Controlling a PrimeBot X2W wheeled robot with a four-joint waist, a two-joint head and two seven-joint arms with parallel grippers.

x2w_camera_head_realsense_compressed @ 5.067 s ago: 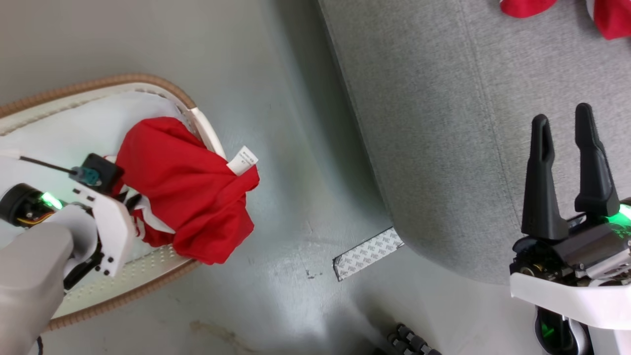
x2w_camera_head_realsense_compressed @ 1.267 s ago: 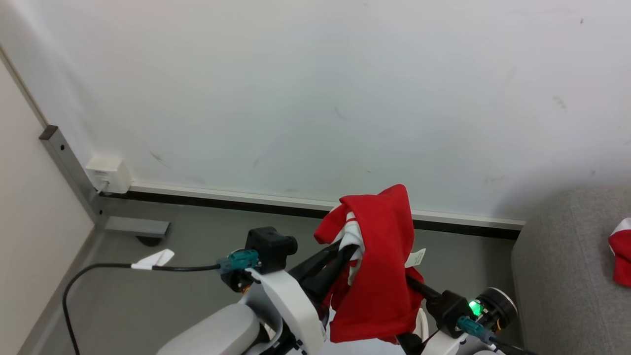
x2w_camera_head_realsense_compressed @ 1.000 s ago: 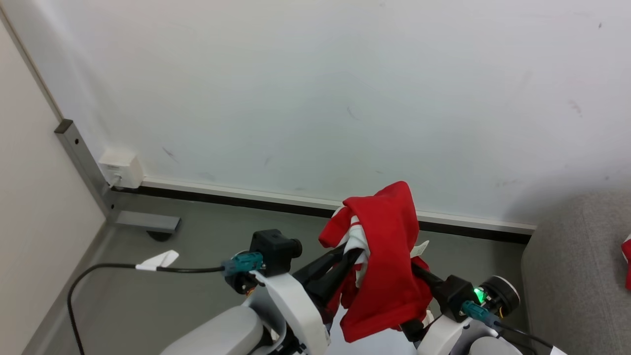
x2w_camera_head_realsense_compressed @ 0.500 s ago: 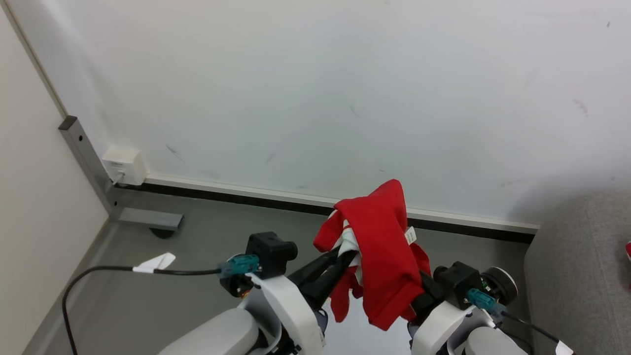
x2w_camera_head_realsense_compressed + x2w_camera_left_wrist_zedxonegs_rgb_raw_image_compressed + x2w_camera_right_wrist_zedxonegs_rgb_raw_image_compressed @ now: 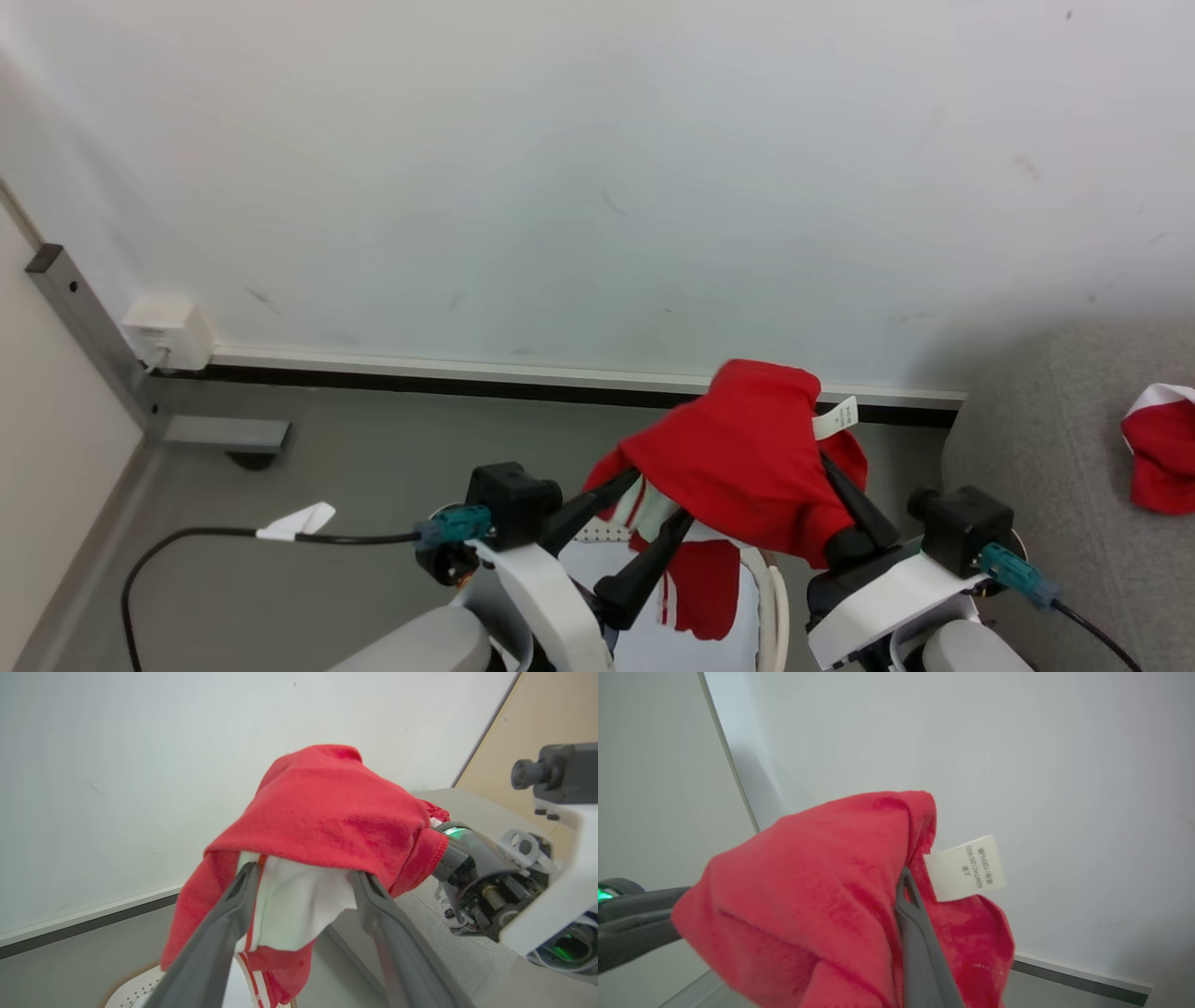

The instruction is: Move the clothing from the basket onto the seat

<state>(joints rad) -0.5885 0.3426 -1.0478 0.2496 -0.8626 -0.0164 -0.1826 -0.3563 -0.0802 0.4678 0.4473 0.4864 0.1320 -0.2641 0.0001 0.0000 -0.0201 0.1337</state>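
left gripper (image 5: 303,875) raised, fingers (image 5: 224,924) spread under clothing (image 5: 327,812), right gripper (image 5: 903,882) beside

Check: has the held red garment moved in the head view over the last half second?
Yes. The red garment has shifted right, toward the grey sofa; the floor between them has narrowed.

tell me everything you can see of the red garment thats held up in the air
The red garment is soft, knit-looking fabric, bunched and draped like a hood over the tips of both tools, up above the basket. A white panel with thin red stripes hangs between the spread fingers of the left tool. A small white printed label sticks out beside the right tool, which is partly buried in the folds.
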